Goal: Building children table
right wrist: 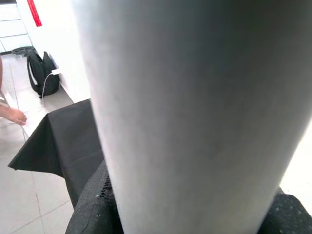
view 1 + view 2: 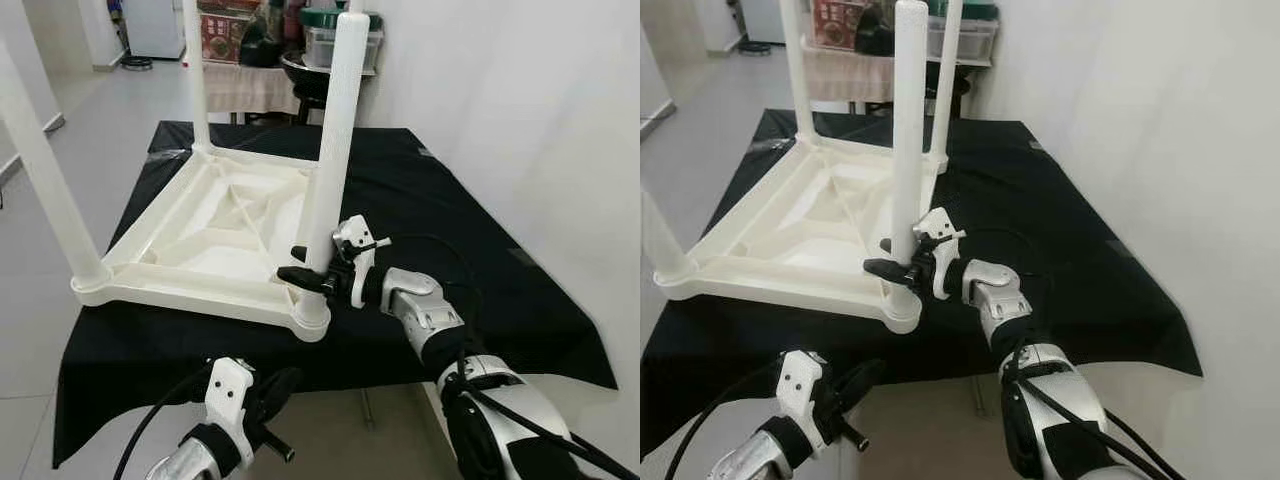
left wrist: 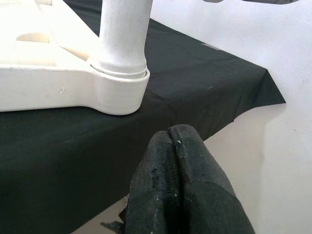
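A white plastic children's table (image 2: 190, 290) lies upside down on a black cloth (image 2: 420, 200), with white legs standing up from its corners. My right gripper (image 2: 312, 270) is shut around the near-right leg (image 2: 338, 120), just above its corner socket (image 3: 119, 90). That leg (image 1: 195, 107) sits close between the black fingers (image 1: 90, 209) in the right wrist view. My left gripper (image 2: 275, 395) hangs low in front of the cloth's front edge, shut and holding nothing, and its pressed fingertips (image 3: 170, 146) point at that same corner.
A white wall (image 2: 520, 120) runs close along the right side. Behind the cloth stands a cluttered side table (image 2: 250, 85) with boxes and a dark pot. A black backpack (image 1: 41, 73) and a person's bare foot (image 1: 12, 114) are on the tiled floor.
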Controlling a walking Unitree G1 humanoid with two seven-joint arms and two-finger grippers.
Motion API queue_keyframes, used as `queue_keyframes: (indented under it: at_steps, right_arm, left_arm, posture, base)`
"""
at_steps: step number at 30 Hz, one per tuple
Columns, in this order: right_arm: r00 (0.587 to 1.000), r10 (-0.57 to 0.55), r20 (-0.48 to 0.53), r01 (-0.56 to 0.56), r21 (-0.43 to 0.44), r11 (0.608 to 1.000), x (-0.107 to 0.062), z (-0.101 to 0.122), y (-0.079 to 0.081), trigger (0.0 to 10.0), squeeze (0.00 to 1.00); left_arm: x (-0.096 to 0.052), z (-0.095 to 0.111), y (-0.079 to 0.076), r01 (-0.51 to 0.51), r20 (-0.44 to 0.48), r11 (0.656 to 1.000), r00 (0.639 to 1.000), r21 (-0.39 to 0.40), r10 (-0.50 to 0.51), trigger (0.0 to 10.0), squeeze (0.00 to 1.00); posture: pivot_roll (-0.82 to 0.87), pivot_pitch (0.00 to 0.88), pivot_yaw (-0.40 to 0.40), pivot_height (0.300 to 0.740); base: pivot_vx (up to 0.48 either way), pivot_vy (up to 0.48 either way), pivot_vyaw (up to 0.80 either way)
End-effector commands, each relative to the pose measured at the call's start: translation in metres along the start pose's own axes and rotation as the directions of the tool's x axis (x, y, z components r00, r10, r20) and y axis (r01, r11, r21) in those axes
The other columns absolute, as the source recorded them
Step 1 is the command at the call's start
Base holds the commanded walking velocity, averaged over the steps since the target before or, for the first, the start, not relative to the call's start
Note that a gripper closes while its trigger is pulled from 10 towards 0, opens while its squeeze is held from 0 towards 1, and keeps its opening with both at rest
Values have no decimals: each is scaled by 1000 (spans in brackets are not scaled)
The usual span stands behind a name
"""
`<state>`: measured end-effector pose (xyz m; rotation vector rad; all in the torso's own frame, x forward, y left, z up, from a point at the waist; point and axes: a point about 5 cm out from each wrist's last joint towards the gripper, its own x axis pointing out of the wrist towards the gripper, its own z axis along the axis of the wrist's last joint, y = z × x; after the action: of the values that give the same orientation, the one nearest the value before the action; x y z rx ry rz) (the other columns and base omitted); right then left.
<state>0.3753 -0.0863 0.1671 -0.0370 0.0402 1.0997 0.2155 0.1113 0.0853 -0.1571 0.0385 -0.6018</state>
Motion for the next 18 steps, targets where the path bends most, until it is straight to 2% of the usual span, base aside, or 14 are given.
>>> queue_keyframes:
  at_steps: [1, 6, 7, 8, 9, 10, 11, 12, 13, 14, 15, 18]
  right_arm:
    - [1000, 20, 22, -19, -9, 1000, -1, 7, -2, 0, 0]
    - [998, -39, 52, 40, -25, 999, -11, 2, -7, 0, 0]
    - [992, -107, 63, 108, -28, 994, -17, -4, -10, 0, 0]
    - [970, -236, 64, 235, 15, 972, -22, -15, -12, 0, 0]
    - [883, -468, 38, 465, 79, 882, -26, -30, -15, 0, 0]
    - [883, -468, 38, 465, 79, 882, -26, -30, -15, 0, 0]
    - [749, -659, -67, 662, 118, 740, -24, -62, 7, 0, 0]
    - [683, -718, -134, 730, 140, 669, -14, -84, 37, 0, 0]
    - [656, -737, -164, 755, 155, 638, -7, -93, 58, 0, 0]
    - [686, -708, -165, 727, 159, 668, 1, -94, 67, 0, 0]
    - [711, -688, -143, 703, 129, 700, 4, -91, 63, 0, 0]
    - [717, -684, -130, 696, 102, 710, 4, -87, 58, 0, 0]
  left_arm:
    - [0, -4, 0, 4, -9, 1000, 1000, -17, -4, 10000, 0]
    - [-1, -4, -1, 7, -8, 1000, 1000, -18, -7, 10000, 0]
    - [-2, -4, -1, 7, -7, 1000, 1000, -18, -7, 10000, 0]
    - [-4, -5, -1, 6, -7, 1000, 1000, -19, -6, 10000, 0]
    - [-5, -5, -1, 6, -8, 1000, 1000, -19, -6, 10000, 0]
    - [-5, -5, -1, 6, -8, 1000, 1000, -19, -6, 10000, 0]
    - [-7, -5, -1, 5, -9, 1000, 1000, -19, -6, 10000, 0]
    - [-8, -4, 1, 5, -11, 1000, 1000, -19, -5, 10000, 0]
    - [-8, -5, 1, 5, -13, 1000, 1000, -20, -5, 10000, 0]
    - [-7, -5, 1, 10, -19, 1000, 1000, -15, -10, 10000, 0]
    - [-7, -5, 1, 13, -22, 1000, 1000, -13, -13, 10000, 0]
    - [-6, -5, 1, 15, -23, 1000, 1000, -12, -15, 10000, 0]
  posture:
    - [143, 0, -122, 740]
    - [127, 0, -113, 740]
    - [123, 0, -115, 740]
    - [117, 0, -125, 740]
    - [117, 0, -125, 740]
    - [117, 0, -125, 740]
    - [99, 0, -102, 740]
    - [91, 0, -86, 740]
    - [79, 0, -73, 740]
    - [70, 0, -69, 740]
    - [72, 0, -68, 740]
    - [72, 0, -68, 740]
  base:
    - [0, 0, 0]
    - [0, 0, 0]
    - [0, 0, 0]
    - [0, 0, 0]
    - [0, 0, 0]
    - [0, 0, 0]
    - [0, 0, 0]
    - [0, 0, 0]
    - [0, 0, 0]
    - [0, 0, 0]
    - [0, 0, 0]
    - [0, 0, 0]
